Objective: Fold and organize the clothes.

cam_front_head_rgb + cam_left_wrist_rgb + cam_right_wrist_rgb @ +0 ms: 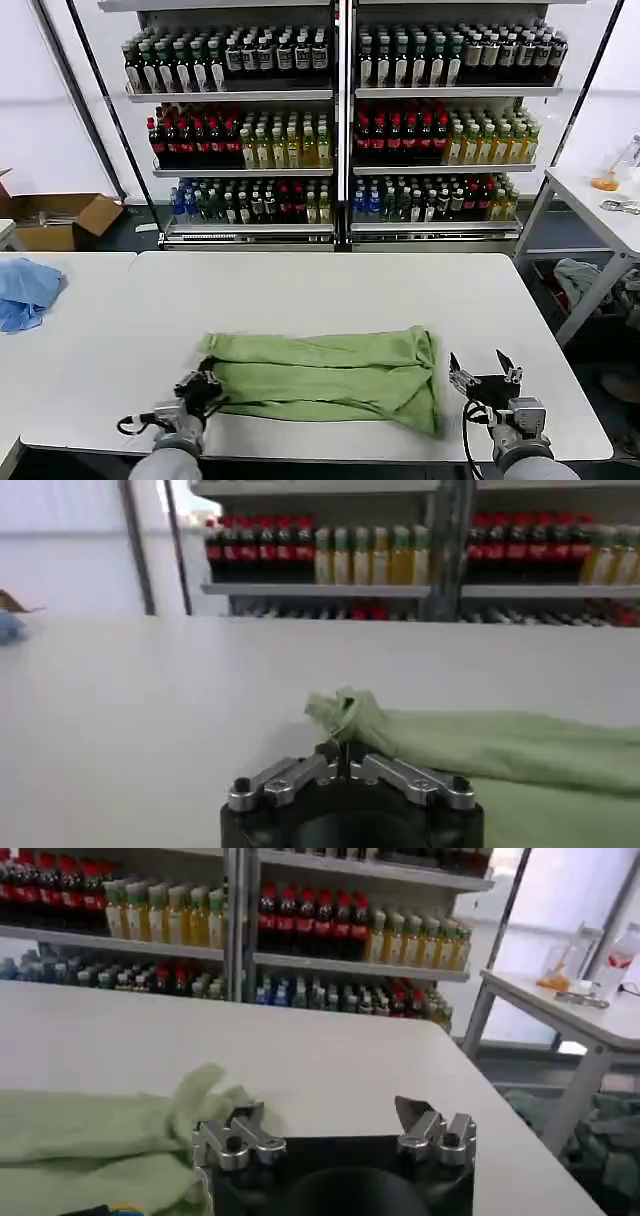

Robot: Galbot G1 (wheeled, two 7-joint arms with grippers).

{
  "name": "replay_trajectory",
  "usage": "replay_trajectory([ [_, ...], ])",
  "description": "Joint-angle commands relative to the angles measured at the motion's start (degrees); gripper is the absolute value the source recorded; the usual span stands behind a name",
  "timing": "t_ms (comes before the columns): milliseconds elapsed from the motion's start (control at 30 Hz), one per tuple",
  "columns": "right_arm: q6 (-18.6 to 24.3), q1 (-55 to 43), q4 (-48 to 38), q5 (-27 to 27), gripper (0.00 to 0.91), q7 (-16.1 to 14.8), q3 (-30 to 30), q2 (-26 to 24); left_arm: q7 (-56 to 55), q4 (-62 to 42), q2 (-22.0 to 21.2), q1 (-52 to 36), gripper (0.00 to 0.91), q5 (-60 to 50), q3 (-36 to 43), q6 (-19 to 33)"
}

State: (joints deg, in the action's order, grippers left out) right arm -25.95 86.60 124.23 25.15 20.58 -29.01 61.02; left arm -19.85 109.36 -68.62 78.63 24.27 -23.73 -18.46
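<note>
A light green polo shirt (330, 378), folded into a band, is seen lying on the white table (330, 290), its long axis running from one gripper to the other. Its left end is pinched between the pressed-together jaws of the left gripper (203, 384). The right gripper (484, 373), held low with jaws spread, is seen just beside the shirt's right end.
</note>
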Motion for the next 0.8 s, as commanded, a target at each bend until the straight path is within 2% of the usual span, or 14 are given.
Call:
replay_trajectory([
  [33,0.06,0.14,0.34,0.12,0.907,0.07,-0.12,0.16,0.88,-0.91,11.36,-2.34,0.02,15.27,-17.82,-0.92],
  [133,0.27,0.45,0.66,0.14,0.907,0.15,-0.36,0.21,2.14,0.59,12.83,-3.31,0.02,18.1,-18.51,-0.93],
  [200,0.39,0.75,0.86,0.2,0.907,0.16,-0.58,0.26,2.98,3.78,12.55,-3.91,0.02,21.75,-16.22,-1.28],
  [300,0.5,1.36,0.95,0.15,0.907,0.15,-1.0,0.39,5.38,7.61,10.19,-4.63,0.02,21.36,-10.56,-1.25],
  [433,0.61,2.35,1.35,0.03,0.907,0.13,-1.61,0.38,4.82,5.55,6.11,-6.1,0.02,12.0,-5.5,-3.95],
  [467,0.6,2.86,1.83,0.02,0.907,0.09,-2.06,0.34,2.81,3.87,5.26,-6.52,0.06,8.21,-5.03,-6.24],
  [500,0.59,3.12,1.98,0.05,0.907,0.06,-2.2,0.3,2.09,2.98,4.98,-6.57,0.202,6.27,-4.92,-6.6],
  [533,0.59,3.47,2.25,0.04,0.907,0.0,-2.51,0.25,1.5,1.39,4.67,-6.37,0.907,3.0,-5.08,-6.66],
  [800,0.77,4.53,2.76,0.01,0.907,-0.06,-3.15,0.36,-0.99,-2.84,6.25,-5.24,0.907,-10.53,-7.26,-6.25],
])
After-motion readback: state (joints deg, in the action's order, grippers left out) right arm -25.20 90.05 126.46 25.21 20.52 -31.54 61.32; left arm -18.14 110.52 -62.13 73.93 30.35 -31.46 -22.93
